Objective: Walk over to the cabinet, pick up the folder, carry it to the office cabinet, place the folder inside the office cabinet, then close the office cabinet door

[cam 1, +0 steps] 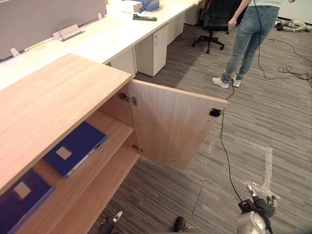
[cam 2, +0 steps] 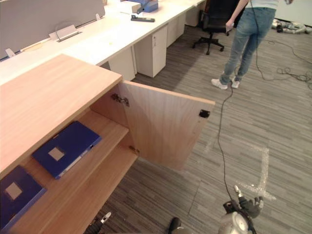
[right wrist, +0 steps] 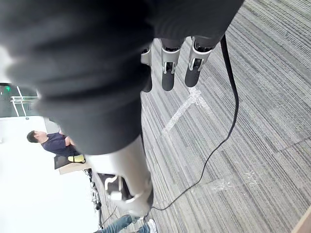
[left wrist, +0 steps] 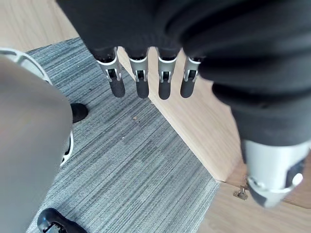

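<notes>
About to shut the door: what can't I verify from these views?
- Lower-left blue folder: cut off by the eye views' lower left edge.
- Back of the shelf: hidden under the cabinet top, both eye views.
- Door: outer face turned away from the eye views; black fitting at its edge too small to identify.

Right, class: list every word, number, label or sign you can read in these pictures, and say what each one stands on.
No text here can be read.
Left blue folder, pale square label: too small to read.
Right blue folder, pale square label: too small to read.
White box at the back: any print too small to read.
</notes>
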You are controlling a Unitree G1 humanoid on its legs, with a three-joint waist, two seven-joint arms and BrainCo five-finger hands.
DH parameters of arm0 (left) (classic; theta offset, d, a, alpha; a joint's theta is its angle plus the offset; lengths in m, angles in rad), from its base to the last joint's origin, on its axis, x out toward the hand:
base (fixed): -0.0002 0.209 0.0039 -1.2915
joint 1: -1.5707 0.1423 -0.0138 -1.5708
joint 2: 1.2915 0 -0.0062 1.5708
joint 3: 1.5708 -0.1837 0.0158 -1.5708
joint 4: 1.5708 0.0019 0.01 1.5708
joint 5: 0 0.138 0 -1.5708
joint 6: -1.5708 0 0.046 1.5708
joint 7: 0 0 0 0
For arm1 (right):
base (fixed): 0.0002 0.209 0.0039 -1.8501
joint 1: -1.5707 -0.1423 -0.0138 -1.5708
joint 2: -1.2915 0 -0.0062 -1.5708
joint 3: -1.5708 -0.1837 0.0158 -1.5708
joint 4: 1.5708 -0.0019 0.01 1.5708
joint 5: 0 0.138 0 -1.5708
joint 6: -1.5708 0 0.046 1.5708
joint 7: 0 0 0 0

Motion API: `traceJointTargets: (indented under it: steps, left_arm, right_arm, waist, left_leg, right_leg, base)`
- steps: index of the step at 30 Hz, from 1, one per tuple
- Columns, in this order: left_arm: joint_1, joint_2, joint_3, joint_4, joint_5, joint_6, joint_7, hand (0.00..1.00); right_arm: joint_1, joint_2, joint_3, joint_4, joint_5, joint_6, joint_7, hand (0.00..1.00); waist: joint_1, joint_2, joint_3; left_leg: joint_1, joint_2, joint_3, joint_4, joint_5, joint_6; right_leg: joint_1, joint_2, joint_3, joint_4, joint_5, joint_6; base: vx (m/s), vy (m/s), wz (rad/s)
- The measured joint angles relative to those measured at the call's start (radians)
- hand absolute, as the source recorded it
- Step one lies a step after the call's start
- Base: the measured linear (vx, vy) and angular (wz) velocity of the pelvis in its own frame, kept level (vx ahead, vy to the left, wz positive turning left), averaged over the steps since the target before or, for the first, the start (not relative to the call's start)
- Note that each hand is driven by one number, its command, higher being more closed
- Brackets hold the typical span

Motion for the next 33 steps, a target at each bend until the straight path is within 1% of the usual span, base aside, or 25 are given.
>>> traceJointTargets:
  steps: [2, 4, 5, 6, 7, 8, 9, 10, 11, 15, 17, 18, 20, 21, 23, 24, 25, 26, 27, 28, 31, 33]
  left_arm:
    - [0.010, 0.004, -0.019, -0.020, -0.002, 0.000, 0.000, 0.00]
    - [0.018, 0.018, -0.055, -0.035, -0.002, -0.002, -0.001, 0.00]
    - [0.019, 0.024, -0.062, -0.035, -0.001, -0.004, -0.003, 0.00]
    - [0.019, 0.033, -0.074, -0.035, -0.001, -0.004, -0.005, 0.00]
    - [0.019, 0.045, -0.088, -0.036, 0.000, -0.006, -0.009, 0.00]
    - [0.020, 0.056, -0.099, -0.038, 0.002, -0.008, -0.013, 0.00]
    - [0.023, 0.061, -0.104, -0.040, 0.003, -0.009, -0.014, 0.00]
    - [0.027, 0.072, -0.118, -0.041, 0.004, -0.011, -0.017, 0.00]
    - [0.032, 0.081, -0.126, -0.041, 0.004, -0.013, -0.020, 0.00]
    - [0.045, 0.089, -0.146, -0.041, 0.004, -0.017, -0.022, 0.00]
    - [0.063, 0.085, -0.164, -0.041, 0.003, -0.019, -0.030, 0.00]
    - [0.066, 0.084, -0.167, -0.041, 0.003, -0.020, -0.031, 0.00]
    - [0.078, 0.083, -0.181, -0.041, 0.003, -0.021, -0.031, 0.00]
    - [0.087, 0.083, -0.184, -0.041, 0.003, -0.023, -0.034, 0.00]
    - [0.095, 0.083, -0.186, -0.041, 0.003, -0.027, -0.037, 0.00]
    - [0.095, 0.082, -0.201, -0.043, 0.003, -0.033, -0.040, 0.00]
    - [0.095, 0.080, -0.205, -0.046, 0.003, -0.034, -0.040, 0.00]
    - [0.096, 0.075, -0.207, -0.053, 0.001, -0.034, -0.040, 0.00]
    - [0.097, 0.075, -0.210, -0.056, 0.001, -0.034, -0.040, 0.00]
    - [0.099, 0.075, -0.213, -0.059, -0.012, -0.034, -0.040, 0.00]
    - [0.102, 0.073, -0.224, -0.071, -0.029, -0.038, -0.040, 0.00]
    - [0.105, 0.071, -0.225, -0.071, -0.035, -0.038, -0.040, 0.00]
  right_arm:
    - [-0.024, -0.042, 0.000, 0.000, -0.024, 0.017, 0.019, 0.00]
    - [-0.063, -0.125, 0.006, 0.009, -0.056, 0.026, 0.048, 0.00]
    - [-0.080, -0.150, 0.010, 0.015, -0.067, 0.026, 0.052, 0.00]
    - [-0.115, -0.191, 0.012, 0.035, -0.083, 0.026, 0.059, 0.00]
    - [-0.163, -0.251, 0.019, 0.071, -0.083, 0.025, 0.068, 0.00]
    - [-0.211, -0.309, 0.029, 0.111, -0.083, 0.025, 0.075, 0.00]
    - [-0.237, -0.337, 0.039, 0.133, -0.083, 0.025, 0.079, 0.00]
    - [-0.282, -0.392, 0.069, 0.180, -0.082, 0.025, 0.082, 0.00]
    - [-0.332, -0.437, 0.097, 0.220, -0.081, 0.025, 0.090, 0.00]
    - [-0.462, -0.537, 0.179, 0.315, -0.072, 0.023, 0.119, 0.00]
    - [-0.555, -0.585, 0.218, 0.373, -0.039, 0.022, 0.136, 0.00]
    - [-0.577, -0.599, 0.225, 0.390, -0.038, 0.022, 0.140, 0.00]
    - [-0.647, -0.639, 0.251, 0.457, -0.036, 0.022, 0.147, 0.00]
    - [-0.686, -0.651, 0.264, 0.499, -0.036, 0.023, 0.157, 0.00]
    - [-0.729, -0.659, 0.264, 0.550, -0.036, 0.023, 0.166, 0.00]
    - [-0.766, -0.677, 0.264, 0.599, -0.027, 0.026, 0.171, 0.00]
    - [-0.778, -0.684, 0.264, 0.613, -0.018, 0.027, 0.175, 0.00]
    - [-0.801, -0.691, 0.263, 0.635, 0.009, 0.028, 0.179, 0.00]
    - [-0.808, -0.691, 0.263, 0.641, 0.026, 0.029, 0.180, 0.00]
    - [-0.816, -0.691, 0.264, 0.660, 0.082, 0.033, 0.191, 0.00]
    - [-0.824, -0.688, 0.267, 0.672, 0.173, 0.036, 0.215, 0.00]
    - [-0.828, -0.682, 0.319, 0.673, 0.200, 0.041, 0.244, 0.00]
  waist:
    - [0.000, 0.001, 0.000]
    - [0.000, 0.000, 0.001]
    - [0.000, 0.001, 0.001]
    - [-0.001, 0.001, 0.003]
    - [-0.003, 0.002, 0.007]
    - [-0.002, 0.003, 0.014]
    - [-0.002, 0.005, 0.016]
    - [-0.002, 0.006, 0.021]
    - [-0.001, 0.010, 0.030]
    - [0.006, 0.026, 0.059]
    - [0.009, 0.052, 0.077]
    - [0.009, 0.061, 0.082]
    - [0.017, 0.087, 0.097]
    - [0.021, 0.099, 0.104]
    - [0.023, 0.116, 0.113]
    - [0.028, 0.134, 0.125]
    - [0.031, 0.140, 0.130]
    - [0.032, 0.152, 0.138]
    - [0.034, 0.156, 0.143]
    - [0.041, 0.162, 0.146]
    - [0.053, 0.167, 0.160]
    - [0.059, 0.167, 0.161]
  left_leg:
    - [-0.012, -0.018, -0.021, -0.006, 0.002, 0.001]
    - [-0.010, -0.036, -0.051, -0.009, 0.001, 0.002]
    - [-0.011, -0.042, -0.058, -0.011, 0.000, 0.003]
    - [-0.013, -0.051, -0.075, -0.013, -0.002, 0.007]
    - [-0.017, -0.058, -0.099, -0.013, -0.009, 0.012]
    - [-0.019, -0.066, -0.104, -0.012, -0.011, 0.014]
    - [-0.021, -0.070, -0.106, -0.012, -0.012, 0.015]
    - [-0.025, -0.078, -0.112, -0.012, -0.012, 0.017]
    - [-0.027, -0.083, -0.132, -0.012, -0.013, 0.018]
    - [-0.044, -0.091, -0.160, -0.009, -0.015, 0.020]
    - [-0.062, -0.097, -0.184, -0.004, -0.015, 0.021]
    - [-0.068, -0.099, -0.193, -0.004, -0.015, 0.022]
    - [-0.082, -0.104, -0.209, 0.004, -0.015, 0.024]
    - [-0.086, -0.105, -0.214, 0.007, -0.016, 0.025]
    - [-0.095, -0.107, -0.227, 0.011, -0.016, 0.026]
    - [-0.098, -0.113, -0.245, 0.012, -0.013, 0.032]
    - [-0.102, -0.116, -0.251, 0.012, -0.012, 0.034]
    - [-0.112, -0.122, -0.263, 0.018, -0.010, 0.036]
    - [-0.115, -0.124, -0.268, 0.021, -0.010, 0.037]
    - [-0.123, -0.126, -0.278, 0.025, -0.009, 0.039]
    - [-0.131, -0.128, -0.300, 0.027, -0.003, 0.044]
    - [-0.130, -0.128, -0.308, 0.027, 0.000, 0.045]
  right_leg:
    - [0.005, -0.005, -0.004, -0.030, 0.028, 0.001]
    - [0.020, -0.018, -0.008, -0.051, 0.049, 0.006]
    - [0.020, -0.022, -0.008, -0.053, 0.052, 0.007]
    - [0.019, -0.029, -0.007, -0.055, 0.057, 0.012]
    - [0.018, -0.037, -0.007, -0.056, 0.062, 0.014]
    - [0.018, -0.047, -0.008, -0.056, 0.066, 0.018]
    - [0.018, -0.050, -0.009, -0.056, 0.068, 0.020]
    - [0.016, -0.058, -0.011, -0.056, 0.071, 0.023]
    - [0.016, -0.064, -0.013, -0.053, 0.072, 0.024]
    - [0.011, -0.076, -0.027, -0.051, 0.074, 0.027]
    - [0.006, -0.087, -0.044, -0.046, 0.075, 0.027]
    - [0.003, -0.091, -0.048, -0.044, 0.075, 0.027]
    - [-0.004, -0.101, -0.060, -0.040, 0.075, 0.027]
    - [-0.003, -0.105, -0.064, -0.036, 0.075, 0.027]
    - [-0.001, -0.109, -0.074, -0.032, 0.075, 0.027]
    - [-0.001, -0.119, -0.079, -0.025, 0.074, 0.027]
    - [-0.002, -0.123, -0.081, -0.023, 0.074, 0.027]
    - [-0.002, -0.132, -0.090, -0.021, 0.074, 0.027]
    - [-0.002, -0.136, -0.094, -0.018, 0.074, 0.027]
    - [-0.002, -0.140, -0.101, -0.017, 0.075, 0.027]
    - [0.003, -0.144, -0.116, -0.016, 0.075, 0.027]
    - [0.011, -0.144, -0.124, -0.016, 0.075, 0.027]
  base:
    - [-0.03, -0.004, 0.11]
    - [0.00, 0.035, 0.11]
    - [0.00, 0.040, 0.04]
    - [0.00, 0.040, 0.03]
    - [0.00, 0.050, 0.07]
    - [0.00, 0.040, 0.08]
    - [0.00, 0.041, 0.09]
    - [0.00, 0.028, 0.10]
    - [0.00, 0.017, 0.10]
    - [-0.01, 0.004, 0.15]
    - [0.00, -0.002, 0.21]
    - [0.00, 0.007, 0.29]
    - [0.01, 0.015, 0.21]
    - [0.01, 0.014, 0.13]
    - [0.01, 0.013, 0.20]
    - [0.00, 0.024, 0.28]
    - [-0.01, 0.027, 0.33]
    - [-0.01, 0.034, 0.22]
    - [-0.02, 0.025, 0.26]
    - [-0.02, 0.020, 0.19]
    - [-0.03, -0.004, 0.18]
    - [-0.03, -0.013, 0.11]
